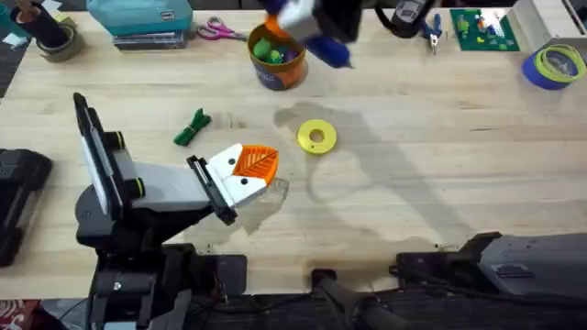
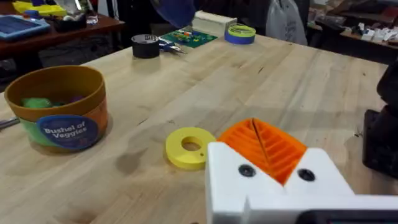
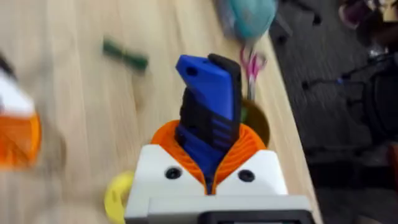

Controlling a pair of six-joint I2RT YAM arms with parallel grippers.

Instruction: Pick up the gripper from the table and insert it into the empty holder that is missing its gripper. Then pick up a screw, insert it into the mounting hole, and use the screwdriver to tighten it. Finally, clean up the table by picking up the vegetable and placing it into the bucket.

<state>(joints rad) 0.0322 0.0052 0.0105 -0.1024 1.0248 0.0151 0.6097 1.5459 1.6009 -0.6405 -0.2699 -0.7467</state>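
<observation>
Bucket (image 2: 57, 109) label reads "Bushel of Veggies"; right claw (image 3: 210, 163) clamped on screwdriver (image 3: 208, 115); left claw (image 2: 273, 163) state unclear.

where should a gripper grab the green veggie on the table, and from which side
Take the veggie across its narrow middle, coming straight down from above. It lies flat and alone on the bare wood, slanted, so the fingers should close across its length, not along it. The left gripper is nearest; the right gripper holds the screwdriver.

Overhead downward; left wrist view low, close; right wrist view high, downward.
</observation>
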